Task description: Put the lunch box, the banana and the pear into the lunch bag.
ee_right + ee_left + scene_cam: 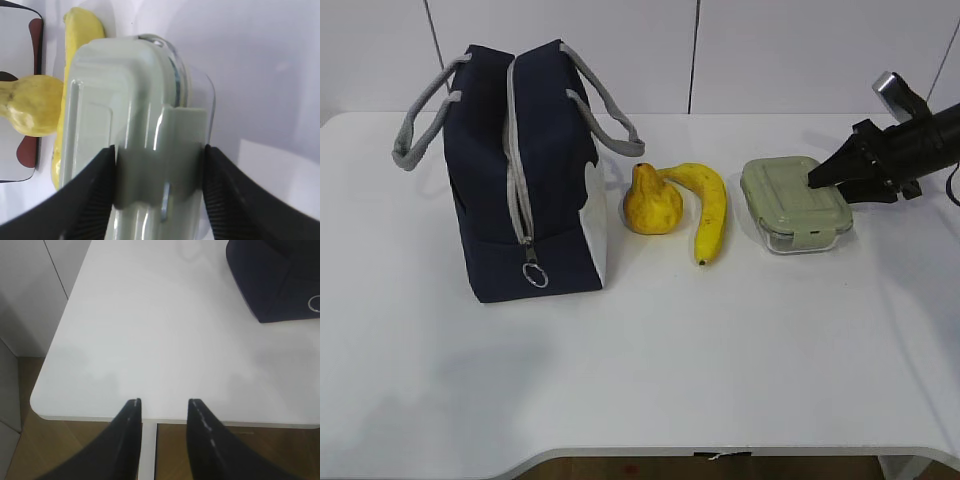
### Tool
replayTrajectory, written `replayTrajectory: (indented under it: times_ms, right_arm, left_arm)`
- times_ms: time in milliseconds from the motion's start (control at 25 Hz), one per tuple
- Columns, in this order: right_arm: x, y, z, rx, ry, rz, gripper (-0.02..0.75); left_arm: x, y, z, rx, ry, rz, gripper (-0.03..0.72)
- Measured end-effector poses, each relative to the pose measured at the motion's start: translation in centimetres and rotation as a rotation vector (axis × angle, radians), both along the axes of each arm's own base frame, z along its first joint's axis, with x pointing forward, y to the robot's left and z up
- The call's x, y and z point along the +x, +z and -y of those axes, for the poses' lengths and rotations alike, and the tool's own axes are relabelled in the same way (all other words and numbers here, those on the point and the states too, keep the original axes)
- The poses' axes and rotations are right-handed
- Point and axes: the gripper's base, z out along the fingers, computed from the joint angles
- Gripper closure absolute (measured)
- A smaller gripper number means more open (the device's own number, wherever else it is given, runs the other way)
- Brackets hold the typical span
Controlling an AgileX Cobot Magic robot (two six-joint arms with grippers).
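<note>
Lunch box (794, 203): it lies on the table (720, 370) at about 3 o'clock from the banana (709, 212), near it but apart, with the sage-green lid on.
Right gripper (159, 162): we have the two fingers, moderately open, against the sides of the lid's clip tab; from the exterior view it comes in low from 3 o'clock. We cannot tell if the box is really held; it rests on the table.
Left gripper (162, 412): narrow gap between the fingers, nothing in it, over the table edge near the lunch bag (525, 170).
Step in hand: we judge it is the grasp of the lunch box.
How to do it well: we should close on the box body and not only on the tab, because the clip can slip or open; then lift it level.
Long axis of the box: roughly from 10 to 4 o'clock in the exterior view.
Bag: it looks unzipped, so we think it needs no opening first.
Pear (652, 203): between bag and banana, touching the banana.
</note>
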Motion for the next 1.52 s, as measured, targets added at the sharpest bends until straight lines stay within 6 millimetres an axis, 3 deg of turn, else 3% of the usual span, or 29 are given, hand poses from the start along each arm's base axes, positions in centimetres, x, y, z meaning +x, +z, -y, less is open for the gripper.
replayTrajectory:
  times_ms: [800,1000,1520]
  right_arm:
    - [0.1,0.2,0.0,0.031,-0.052,-0.028,0.325]
    - [-0.1,2.6,0.0,0.013,-0.072,-0.004,0.327]
    - [-2.0,11.3,-0.6,0.018,-0.144,0.088,0.328]
  left_arm:
    - [0.0,0.0,0.0,0.000,0.000,0.000,0.447]
    - [0.0,0.0,0.0,0.000,0.000,0.000,0.447]
    - [0.2,0.5,0.6,-0.067,-0.044,0.042,0.445]
